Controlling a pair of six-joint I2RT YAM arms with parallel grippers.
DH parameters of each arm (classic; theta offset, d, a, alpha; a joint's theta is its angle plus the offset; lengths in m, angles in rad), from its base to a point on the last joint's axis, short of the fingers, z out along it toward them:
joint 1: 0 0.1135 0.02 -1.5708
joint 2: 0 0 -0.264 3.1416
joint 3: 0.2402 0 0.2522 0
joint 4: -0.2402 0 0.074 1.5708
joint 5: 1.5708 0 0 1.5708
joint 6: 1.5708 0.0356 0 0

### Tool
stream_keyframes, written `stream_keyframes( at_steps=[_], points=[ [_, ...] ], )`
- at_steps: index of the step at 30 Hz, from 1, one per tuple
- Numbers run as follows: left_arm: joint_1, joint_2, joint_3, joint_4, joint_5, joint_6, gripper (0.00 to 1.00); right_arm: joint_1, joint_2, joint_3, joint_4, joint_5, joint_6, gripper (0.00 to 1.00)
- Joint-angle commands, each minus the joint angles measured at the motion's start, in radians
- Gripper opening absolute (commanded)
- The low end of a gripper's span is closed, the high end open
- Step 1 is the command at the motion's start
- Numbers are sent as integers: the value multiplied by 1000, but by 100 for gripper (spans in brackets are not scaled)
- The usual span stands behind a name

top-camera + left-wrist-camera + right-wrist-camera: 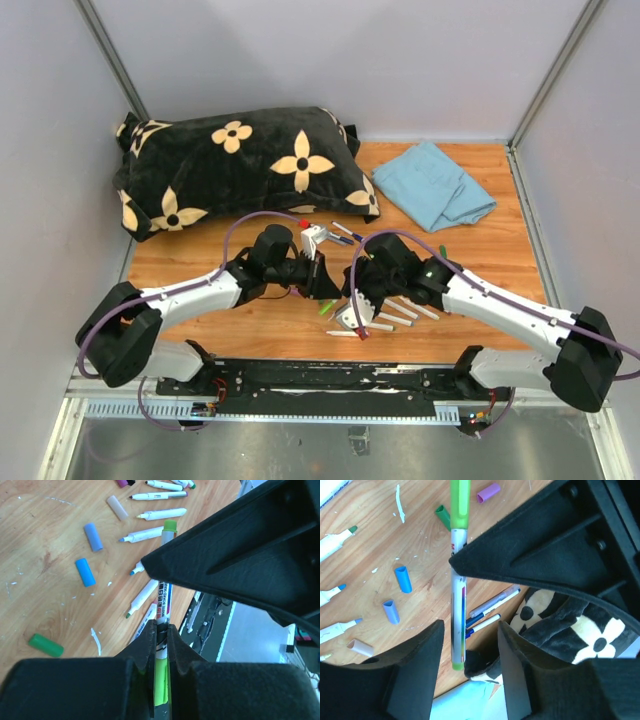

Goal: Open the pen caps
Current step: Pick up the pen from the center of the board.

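Pen (162, 600), centre frame: left hand (160, 631) is pinching it steady; right hand (470, 630) is standing spread around it, likely for taking it by the end away from green cap (459, 502).

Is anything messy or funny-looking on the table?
Yes. Loose pen caps lie scattered on the wooden table, and several uncapped markers lie with bare tips. White streaks mark the wood, like dried ink or scrapes. A flowered pillow on a work table looks odd too.

pillow (240, 165): black, cream flowers | cloth (440, 185): light blue | desk (500, 250): orange-brown wood grain | pen caps (85, 572): blue, green, purple (one beige) | held pen (457, 615): white, lime ends
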Motion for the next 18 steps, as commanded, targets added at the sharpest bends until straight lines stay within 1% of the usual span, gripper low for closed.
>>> stream_keyframes(
  at_steps=[1,4,6,9,10,11,13,14,16,17,18],
  points=[
    [-11,6,35,21,37,10,0,33,17,-24,23,60,-27,39],
    [-11,-2,39,24,38,5,0,43,16,-38,22,64,-25,24],
    [-11,-8,39,29,41,0,0,44,9,-49,22,56,-16,18],
    [-11,-21,33,43,43,-8,1,44,-12,-59,22,37,13,6],
    [-11,-26,29,48,41,-13,10,44,-20,-61,22,35,32,2],
    [-11,-38,21,59,36,-21,20,43,-32,-61,22,36,54,1],
    [-11,-73,-3,88,21,-41,40,40,-60,-65,25,44,127,1],
    [-11,-97,-22,103,8,-47,47,36,-84,-71,25,43,157,1],
    [-11,-153,-49,134,-25,-66,59,22,-126,-87,24,21,217,1],
    [-11,-182,-62,146,-42,-71,64,13,-152,-102,23,1,252,1],
    [-11,-213,-76,161,-58,-74,66,2,-179,-109,16,-17,286,1]
  ],
)
